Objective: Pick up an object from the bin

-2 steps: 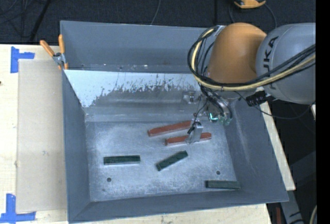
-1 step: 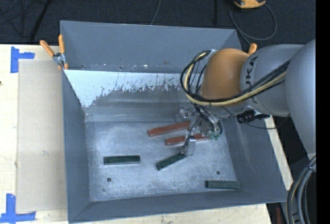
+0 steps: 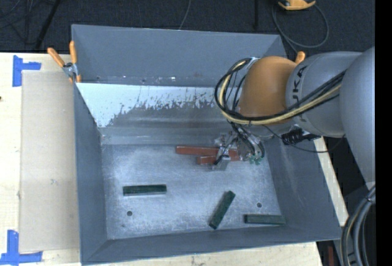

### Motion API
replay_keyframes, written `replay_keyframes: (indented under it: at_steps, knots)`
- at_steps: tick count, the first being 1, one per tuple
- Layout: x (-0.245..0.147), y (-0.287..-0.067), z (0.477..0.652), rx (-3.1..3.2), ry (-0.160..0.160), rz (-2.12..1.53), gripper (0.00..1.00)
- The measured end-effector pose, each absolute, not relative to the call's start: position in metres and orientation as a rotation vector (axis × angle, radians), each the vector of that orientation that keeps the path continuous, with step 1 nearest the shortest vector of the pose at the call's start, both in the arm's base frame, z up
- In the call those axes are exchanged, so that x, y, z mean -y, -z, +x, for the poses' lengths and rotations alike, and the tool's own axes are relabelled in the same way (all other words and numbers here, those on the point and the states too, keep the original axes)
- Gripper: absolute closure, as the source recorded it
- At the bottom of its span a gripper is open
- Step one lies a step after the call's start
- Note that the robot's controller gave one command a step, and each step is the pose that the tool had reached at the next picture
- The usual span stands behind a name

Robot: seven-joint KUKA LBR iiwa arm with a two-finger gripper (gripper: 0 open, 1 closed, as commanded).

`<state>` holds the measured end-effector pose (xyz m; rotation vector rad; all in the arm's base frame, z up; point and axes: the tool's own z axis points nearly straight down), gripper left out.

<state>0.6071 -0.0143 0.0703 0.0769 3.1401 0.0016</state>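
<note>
Black flooring (image 3: 153, 1) stretches behind the grey metal bin (image 3: 184, 62), whose floor is scuffed pale in patches. From where I stand the silver arm (image 3: 343, 93) comes in at 3 o'clock, its wrist under a rounded orange cover (image 3: 266, 84) looped with black and yellow cables, and it dips down into the bin.

The gripper (image 3: 231, 151) sits low at about 2 o'clock from the middle of the bin floor. It is right at the end of a long reddish-brown flat bar (image 3: 193, 150) that lies roughly level, pointing toward 9 o'clock. A shorter reddish-brown piece (image 3: 207, 160) lies just beside that bar on its 6 o'clock side, also up against the gripper. I cannot tell whether the gripper is open or closed, nor whether it has hold of either piece.

Three dark green flat bars lie well apart from it:
- a level dark green bar (image 3: 144, 190) at 9 o'clock
- a tilted dark green bar (image 3: 222, 209) at 5 o'clock
- a short dark green bar (image 3: 264, 219) at 4 o'clock, close to the right wall
</note>
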Motion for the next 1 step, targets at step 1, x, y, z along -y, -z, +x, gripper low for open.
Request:
replay_keyframes:
  at_steps: [1]
  knots:
    - [0.0171,-0.2036,0.5942,-3.132,-0.001,0.077,1.0]
